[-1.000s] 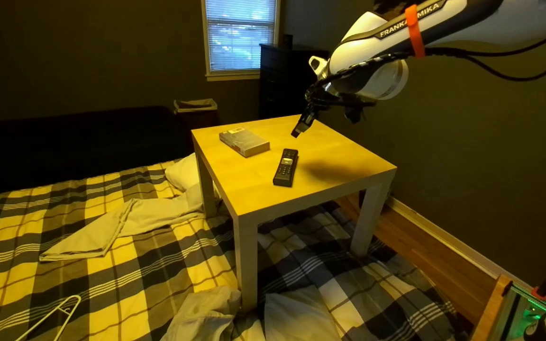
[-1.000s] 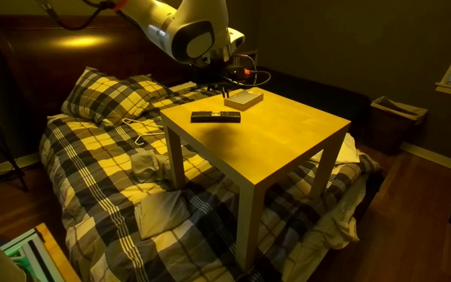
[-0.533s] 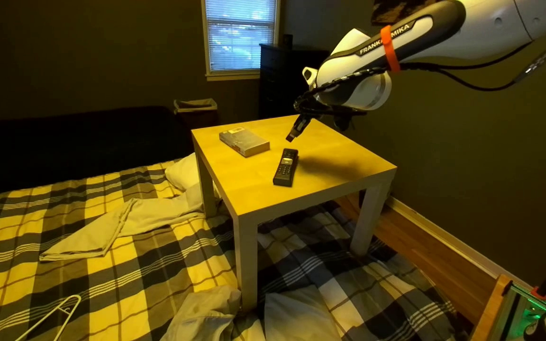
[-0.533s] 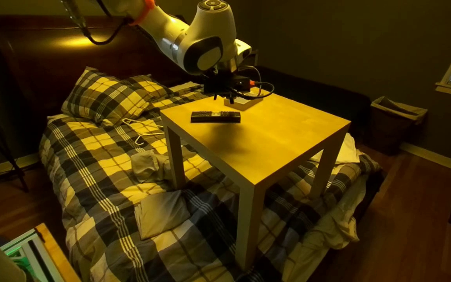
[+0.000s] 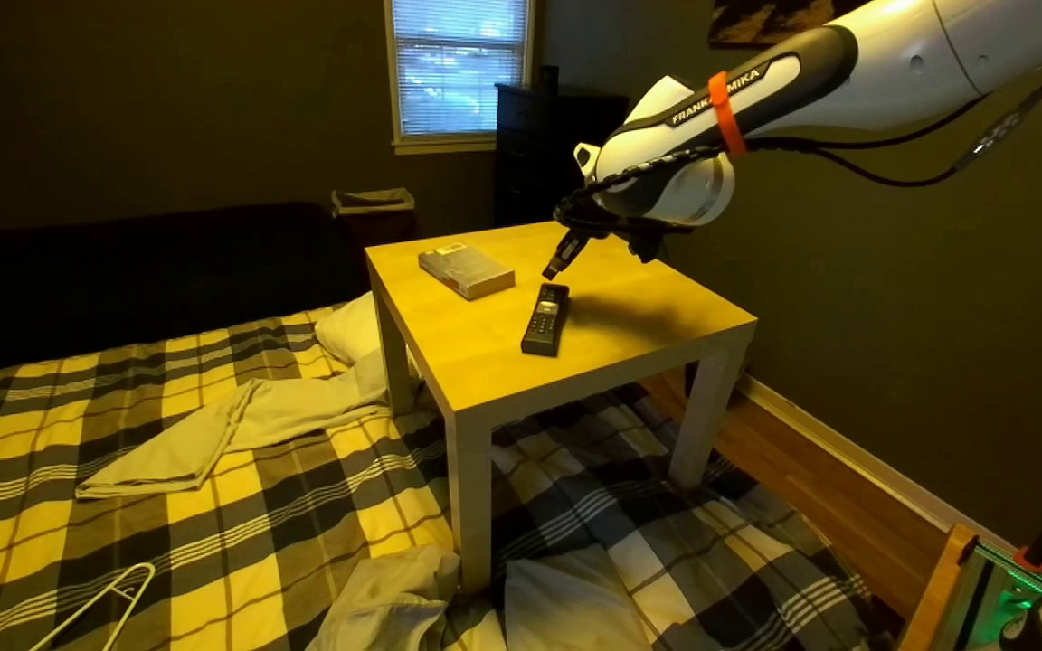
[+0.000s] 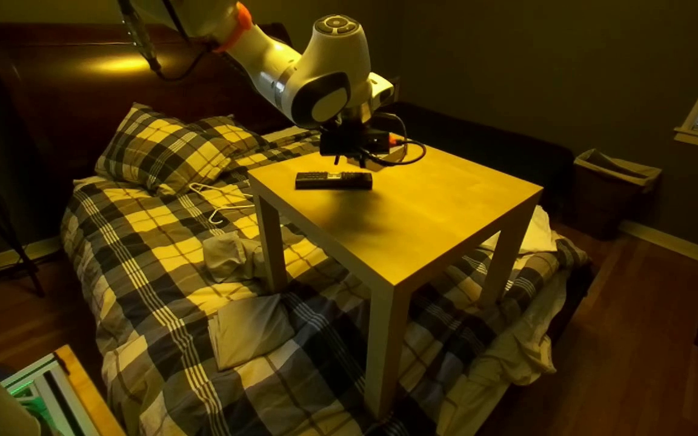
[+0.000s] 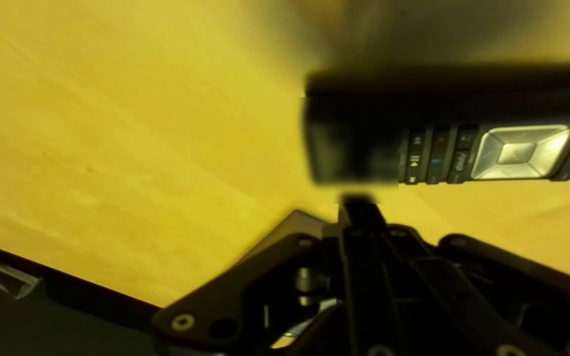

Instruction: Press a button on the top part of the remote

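Note:
The remote is a slim black bar with buttons and a silver pad. It lies flat on the pale yellow tabletop in both exterior views (image 5: pixel 545 321) (image 6: pixel 331 181). In the wrist view the remote (image 7: pixel 463 153) runs across the upper right, its top end dark and blurred. My gripper is just above the remote's top end in both exterior views (image 5: pixel 549 274) (image 6: pixel 362 163). In the wrist view the gripper's fingers (image 7: pixel 359 202) are together with nothing between them. A strip of tabletop shows between the fingertips and the remote's edge there.
A flat pale grey box (image 5: pixel 467 269) lies on the table (image 5: pixel 629 271) near the remote; a corner of it (image 7: pixel 290 230) shows beside the gripper in the wrist view. The table stands on a bed with a plaid cover (image 6: pixel 167 284). A cable loop hangs from the wrist.
The arm has come down, and the gripper has moved closer to the remote's top end. The remote and the grey box have not moved.

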Available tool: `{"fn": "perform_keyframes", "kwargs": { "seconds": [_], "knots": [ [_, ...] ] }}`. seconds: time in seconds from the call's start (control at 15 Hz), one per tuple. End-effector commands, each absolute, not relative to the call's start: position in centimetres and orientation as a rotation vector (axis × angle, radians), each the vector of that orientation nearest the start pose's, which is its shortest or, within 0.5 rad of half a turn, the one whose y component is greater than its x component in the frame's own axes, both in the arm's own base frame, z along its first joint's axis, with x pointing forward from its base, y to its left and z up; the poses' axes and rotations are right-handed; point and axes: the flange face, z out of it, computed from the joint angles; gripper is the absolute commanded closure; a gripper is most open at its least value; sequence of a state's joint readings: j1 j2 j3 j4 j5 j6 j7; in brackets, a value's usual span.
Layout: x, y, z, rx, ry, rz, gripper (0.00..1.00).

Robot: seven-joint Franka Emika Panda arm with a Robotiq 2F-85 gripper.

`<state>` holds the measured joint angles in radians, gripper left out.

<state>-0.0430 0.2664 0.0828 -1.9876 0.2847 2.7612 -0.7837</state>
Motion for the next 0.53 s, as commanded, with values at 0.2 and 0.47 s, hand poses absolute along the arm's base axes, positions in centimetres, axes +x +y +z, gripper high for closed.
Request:
{"fn": "perform_keyframes", "kwargs": {
  "seconds": [0.2, 0.47],
  "knots": [
    [64.89, 0.43, 37.24, -2.91, -0.803, -0.86, 1.0],
    [64.97, 0.7, 36.98, -2.907, -0.799, -0.854, 1.0]
  ]
}}
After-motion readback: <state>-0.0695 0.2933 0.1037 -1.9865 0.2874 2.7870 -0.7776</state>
